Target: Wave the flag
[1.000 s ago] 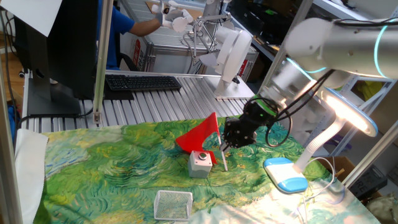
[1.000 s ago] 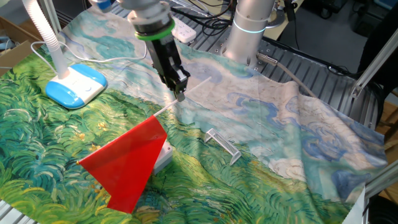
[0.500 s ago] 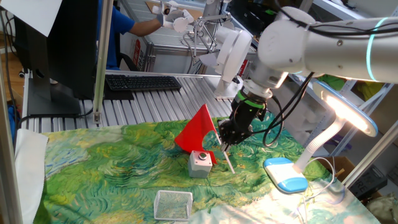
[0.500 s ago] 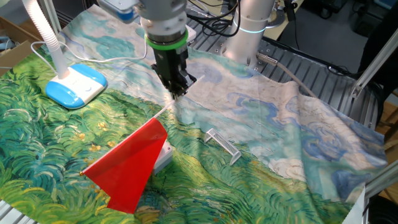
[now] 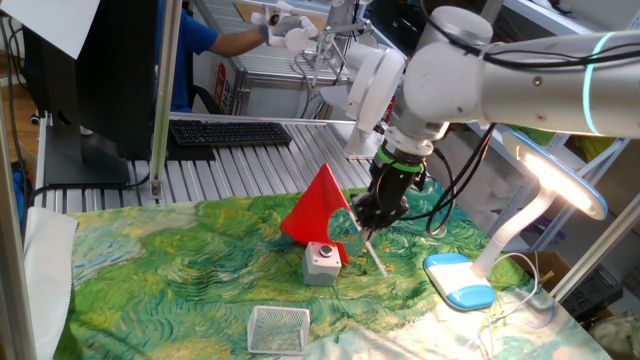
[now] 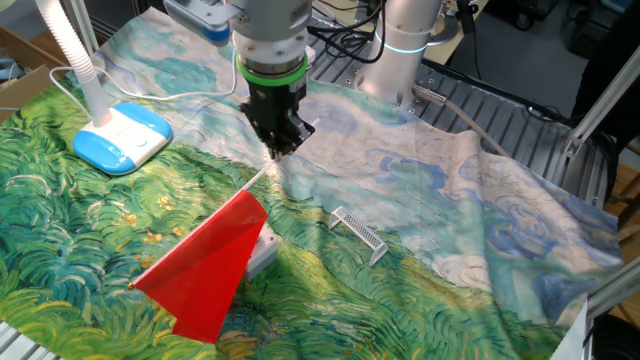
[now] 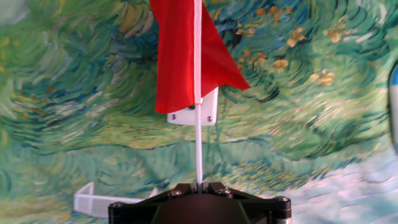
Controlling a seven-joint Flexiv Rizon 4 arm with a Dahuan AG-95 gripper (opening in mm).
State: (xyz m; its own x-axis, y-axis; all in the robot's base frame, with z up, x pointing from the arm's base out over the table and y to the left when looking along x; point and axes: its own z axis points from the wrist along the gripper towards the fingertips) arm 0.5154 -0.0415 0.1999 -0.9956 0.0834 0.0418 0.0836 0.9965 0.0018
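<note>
**Gripping the flag by its stick, pennant held over the painted cloth**

Clenching the thin pale stick between its black fingers, the two-finger gripper (image 7: 200,185) holds the small red triangular cloth flag (image 6: 205,265) near the butt end, the stick running straight out from the fingertips in the hand view. The flag's cloth hangs off the far part of the stick, above a small grey box with a green button (image 5: 321,263), which it partly hides.

By the look of it, the flag is very light: a soft, floppy pennant that will trail and flutter, on a slim rod that seems stiff but easy to snap or to let twist in the grip. A hold low on the stick, as now, looks right, leaving the cloth free to swing.

Beneath lies a rumpled tablecloth (image 6: 470,230) printed with swirling green, blue and yellow brushstrokes. A small white wire-mesh basket (image 5: 278,329) sits on it near the box. Farther off stand a white gooseneck desk lamp with a blue base (image 5: 458,279), a ribbed metal tabletop (image 5: 260,160) and a black keyboard (image 5: 229,132).
</note>
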